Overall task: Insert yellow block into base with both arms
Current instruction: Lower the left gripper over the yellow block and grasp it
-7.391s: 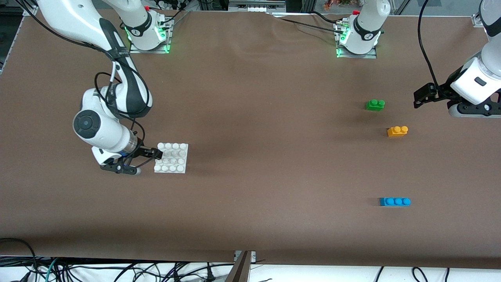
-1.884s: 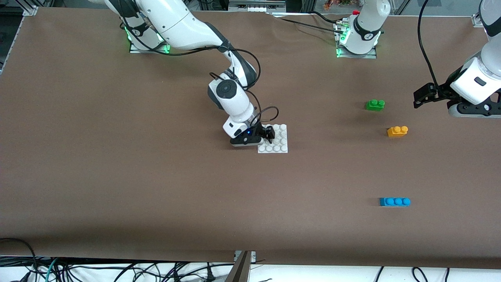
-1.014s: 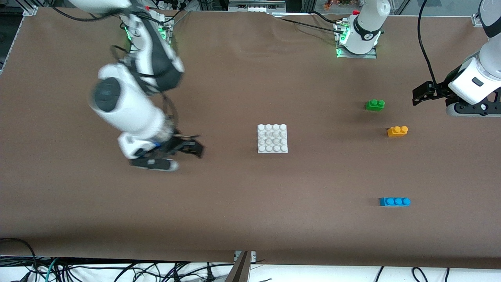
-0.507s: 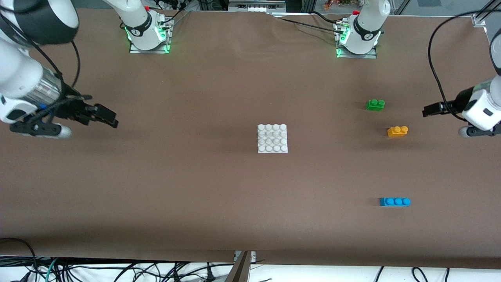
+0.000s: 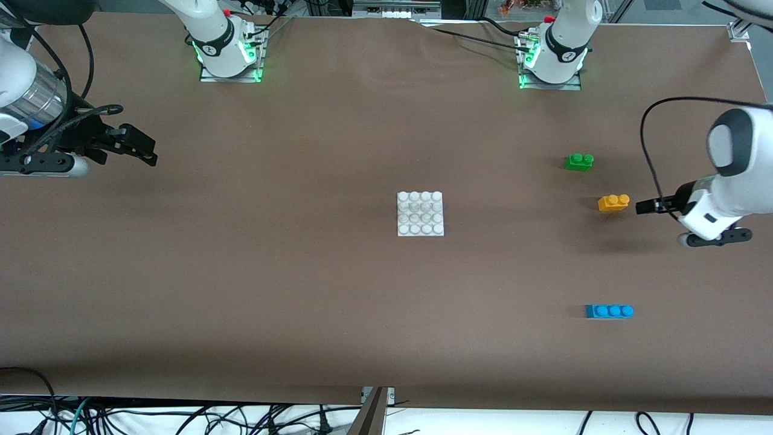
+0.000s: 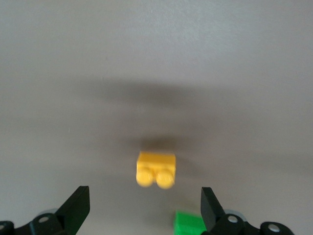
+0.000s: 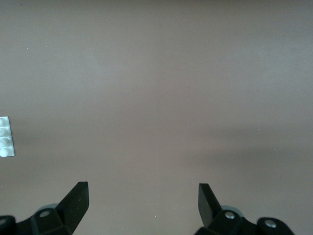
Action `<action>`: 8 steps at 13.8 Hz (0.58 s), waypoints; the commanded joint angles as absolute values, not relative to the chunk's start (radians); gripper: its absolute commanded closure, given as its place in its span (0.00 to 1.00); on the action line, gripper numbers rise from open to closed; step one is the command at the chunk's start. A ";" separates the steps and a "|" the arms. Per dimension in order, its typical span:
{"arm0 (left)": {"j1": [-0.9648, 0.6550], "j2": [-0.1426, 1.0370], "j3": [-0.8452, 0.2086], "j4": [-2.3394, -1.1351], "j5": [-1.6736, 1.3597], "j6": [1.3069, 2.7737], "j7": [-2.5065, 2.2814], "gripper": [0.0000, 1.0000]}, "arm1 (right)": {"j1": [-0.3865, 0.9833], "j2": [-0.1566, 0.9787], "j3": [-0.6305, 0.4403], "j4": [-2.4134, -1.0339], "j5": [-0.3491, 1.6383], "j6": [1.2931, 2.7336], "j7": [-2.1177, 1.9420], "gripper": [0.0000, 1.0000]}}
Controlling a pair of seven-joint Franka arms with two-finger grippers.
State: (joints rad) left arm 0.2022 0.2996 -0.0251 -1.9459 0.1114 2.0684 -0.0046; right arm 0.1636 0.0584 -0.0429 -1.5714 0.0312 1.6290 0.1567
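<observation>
**A:** Where did the yellow block (image 5: 613,202) lie at this moment?

**B:** I saw it resting flat on the brown surface (image 5: 338,302), studs up, toward the left arm's end and well apart from the base (image 5: 420,213). The green brick (image 5: 579,161) sat near it, farther from the front camera; the blue brick (image 5: 609,311) lay nearer to that camera, closer to the surface's front edge.

**A:** And the base?

**B:** The base lay flat near the middle of the surface, with nothing on its studs.

**A:** Where was the left gripper (image 5: 642,206)?

**B:** I had it high above the level of the yellow block, still coming down, on the side toward the left arm's edge of the surface, not touching the block. In the left wrist view its fingers (image 6: 77,209) stood spread wide, with the yellow block (image 6: 156,169) in line between them and the green brick (image 6: 190,224) at the rim.

**A:** The right gripper (image 5: 140,148)?

**B:** It hung over the right arm's edge of the surface, well apart from the base. Its fingers (image 7: 78,200) were parted and held nothing.
</observation>
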 commanded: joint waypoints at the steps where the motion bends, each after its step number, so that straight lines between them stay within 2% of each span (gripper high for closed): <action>1: 0.238 0.267 -0.032 -2.144 0.141 2.300 0.017 0.00 | 0.150 0.037 -0.049 -1.556 0.023 1.597 0.130 0.01; 3: 0.253 0.264 -0.034 -2.222 0.143 2.405 0.015 0.00 | 0.150 0.037 -0.054 -1.548 0.025 1.582 0.133 0.01; 8: 0.244 0.264 -0.038 -2.264 0.143 2.414 0.015 0.00 | 0.149 0.043 -0.106 -1.537 0.034 1.569 0.129 0.01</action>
State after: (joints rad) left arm 0.2417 0.2992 -0.0336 -2.2202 0.1213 2.4013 0.0005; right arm 0.1562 0.0509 -0.0922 -1.5502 0.0307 1.5920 0.1466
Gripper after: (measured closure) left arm 0.000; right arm 0.009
